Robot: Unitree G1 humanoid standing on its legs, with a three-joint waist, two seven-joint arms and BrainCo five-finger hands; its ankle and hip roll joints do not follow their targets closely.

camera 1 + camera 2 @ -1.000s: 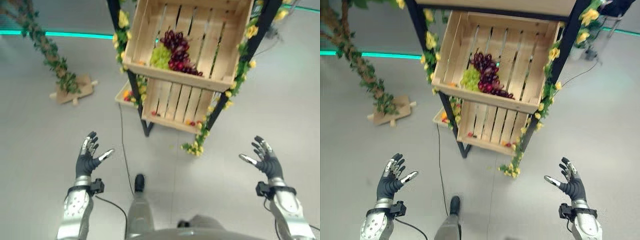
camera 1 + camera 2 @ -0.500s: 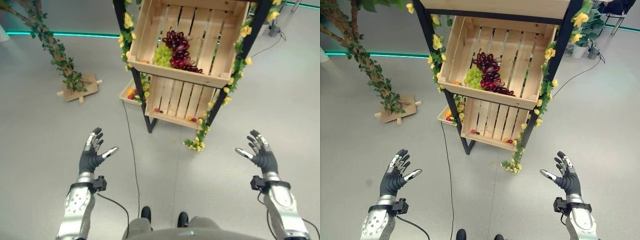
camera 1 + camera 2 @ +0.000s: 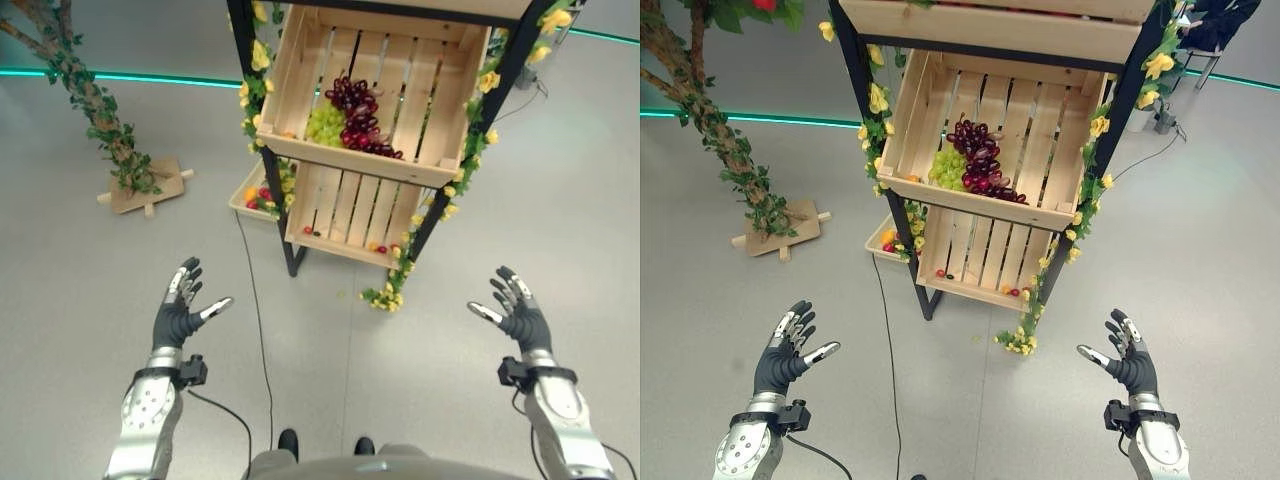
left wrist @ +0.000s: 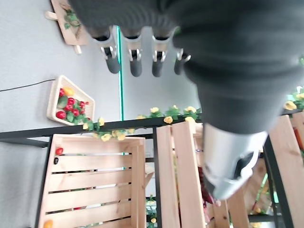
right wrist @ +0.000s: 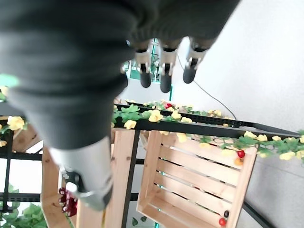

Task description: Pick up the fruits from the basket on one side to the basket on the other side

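A black shelf holds three tilted wooden crates. The middle crate (image 3: 352,160) carries dark red grapes (image 3: 358,108) and green grapes (image 3: 324,122). A few small red and orange fruits (image 3: 378,246) lie along the front edge of the lower crate (image 3: 345,203). My left hand (image 3: 178,312) is raised open at the lower left, well short of the shelf, and holds nothing. At the lower right my right hand (image 3: 520,314) is open and empty too. Both wrist views show straight fingers (image 4: 135,53) (image 5: 164,71) with the crates beyond them.
A shallow tray (image 3: 243,197) of red and orange fruit sits on the floor behind the shelf's left leg. Yellow flower garlands (image 3: 386,294) wrap the shelf posts. A leafy tree trunk (image 3: 95,105) on a wooden base (image 3: 140,186) stands at the left. Grey floor lies between me and the shelf.
The whole picture has shifted as the camera moved. Both hands stay raised and open with nothing in them.
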